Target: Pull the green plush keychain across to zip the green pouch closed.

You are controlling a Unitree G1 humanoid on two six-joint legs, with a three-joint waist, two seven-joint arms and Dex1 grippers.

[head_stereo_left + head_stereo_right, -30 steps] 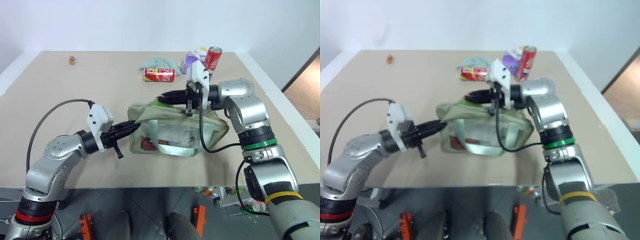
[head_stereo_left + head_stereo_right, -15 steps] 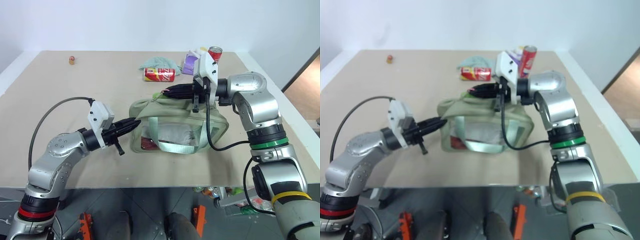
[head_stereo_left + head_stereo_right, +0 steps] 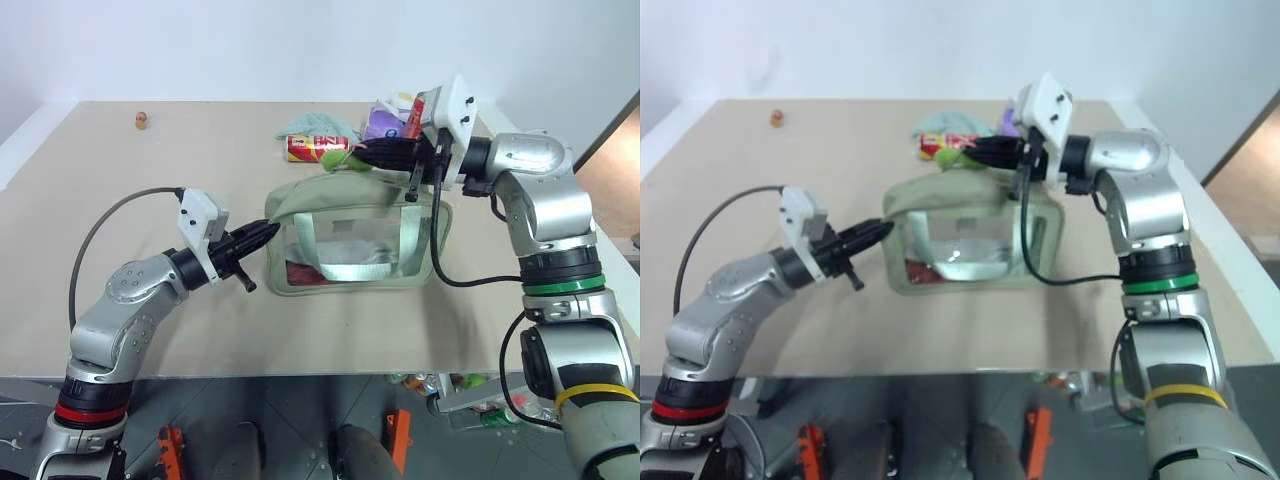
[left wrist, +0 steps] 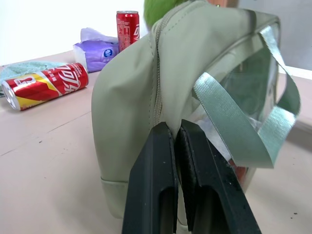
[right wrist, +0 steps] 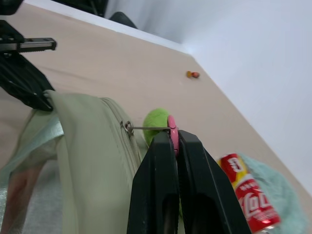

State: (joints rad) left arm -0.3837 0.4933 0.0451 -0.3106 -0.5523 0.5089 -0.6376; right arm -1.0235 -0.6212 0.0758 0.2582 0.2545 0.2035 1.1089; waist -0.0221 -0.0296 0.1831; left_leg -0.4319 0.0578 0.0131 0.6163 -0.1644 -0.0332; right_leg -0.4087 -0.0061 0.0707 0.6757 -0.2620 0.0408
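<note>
Right pincer (image 5: pixel 171 141): fully closed on the pink clip at the green plush keychain (image 5: pixel 157 122), raised near the middle of the pouch's back top edge.
Left pincer (image 4: pixel 176 141): clamped tight on the near end seam of the green pouch (image 3: pixel 350 240).
Pouch: stands on the desk (image 3: pixel 150 200), stretched between both arms.
Risk: the thin clip could slip from the pincer; if the left grip fails, the pouch would likely drag along instead of zipping.
Count: two red cans (image 4: pixel 41 87), one purple tissue packet (image 4: pixel 100 48), one teal rag (image 3: pixel 318 125).
</note>
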